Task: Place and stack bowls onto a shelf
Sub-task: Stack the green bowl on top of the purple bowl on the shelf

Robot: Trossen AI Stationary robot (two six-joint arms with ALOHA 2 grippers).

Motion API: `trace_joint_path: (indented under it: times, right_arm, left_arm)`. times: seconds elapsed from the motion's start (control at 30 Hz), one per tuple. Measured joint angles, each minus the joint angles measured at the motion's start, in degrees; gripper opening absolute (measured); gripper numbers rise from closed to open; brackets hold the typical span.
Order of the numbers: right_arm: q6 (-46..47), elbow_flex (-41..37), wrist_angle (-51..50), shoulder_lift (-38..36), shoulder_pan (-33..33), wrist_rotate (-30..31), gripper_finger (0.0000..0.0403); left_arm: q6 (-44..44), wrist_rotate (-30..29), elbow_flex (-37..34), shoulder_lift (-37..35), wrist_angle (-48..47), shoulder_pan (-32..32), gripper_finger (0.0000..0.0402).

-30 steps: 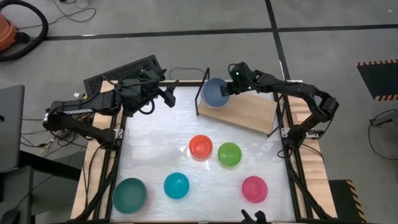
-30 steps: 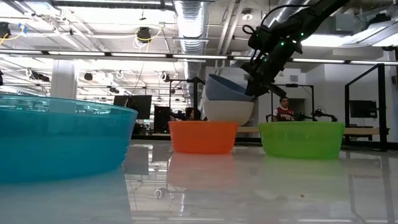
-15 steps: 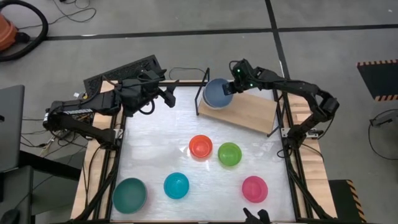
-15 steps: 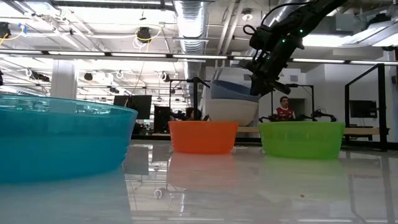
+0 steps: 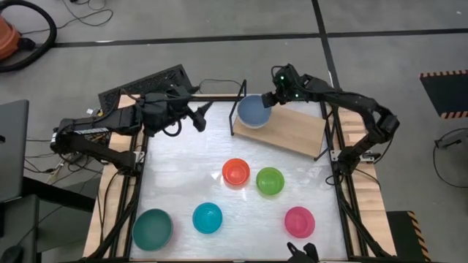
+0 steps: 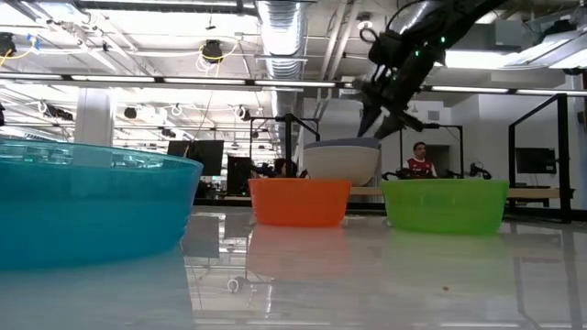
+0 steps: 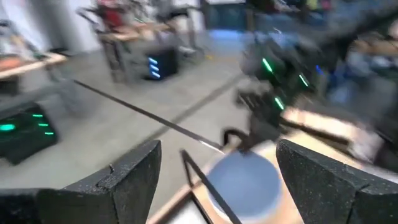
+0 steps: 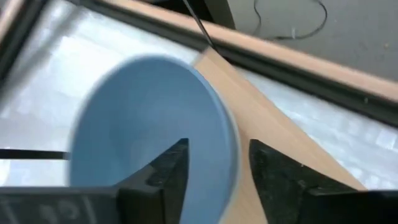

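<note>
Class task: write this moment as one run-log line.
right gripper: open, above bowl | bowl: on shelf | left gripper: open, idle at table's back-left

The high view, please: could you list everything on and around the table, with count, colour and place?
Shelf: one, light wood on black wire legs, far right part of the table.
Bowl on shelf: one, pale blue inside, at the shelf's left end.
Orange-red bowl: one, mid-table.
Lime green bowl: one, right beside the orange-red one.
Bright blue bowl: one, near edge.
Dark teal bowl: one, near left corner.
Pink bowl: one, near right.
Left gripper: open, waiting over the far left edge.
Right gripper: open, just above the shelf bowl's rim.
</note>
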Motion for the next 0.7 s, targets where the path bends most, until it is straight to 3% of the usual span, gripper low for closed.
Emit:
trace_joint_path:
  times: [0.1, 0.2, 0.3, 0.37, 0.53, 0.7]
  right_arm:
    - [-1.3, 3.8, -2.5, -1.2, 0.2, 0.0, 0.0216]
    - [-3.4, 8.1, -6.2, -3.3, 0.6, 0.1, 0.0216]
    - [-6.2, 11.4, -9.5, -5.8, 1.0, 0.2, 0.021]
    - [-7.4, 12.7, -9.9, -7.4, 1.0, 0.2, 0.0205]
    - [-7.5, 13.0, -11.0, -11.1, 0.9, 0.4, 0.0198]
    - [-7.7, 13.0, -12.0, -12.3, 0.9, 0.5, 0.0196]
  left_arm:
    - [-3.5, 8.8, 0.1, -0.1, -5.6, 0.4, 0.0304]
    - [-9.4, 21.6, 0.1, -0.1, -15.8, 0.0, 0.0304]
    - [-14.6, 34.9, 0.1, 0.2, -28.7, -2.6, 0.0304]
    - [-17.4, 40.5, 0.0, 0.7, -36.5, -6.1, 0.0304]
    - [-26.8, 41.4, -2.9, 0.7, -43.9, -18.1, 0.0304]
    - [-35.8, 35.3, -6.4, 0.6, -44.0, -30.4, 0.0304]
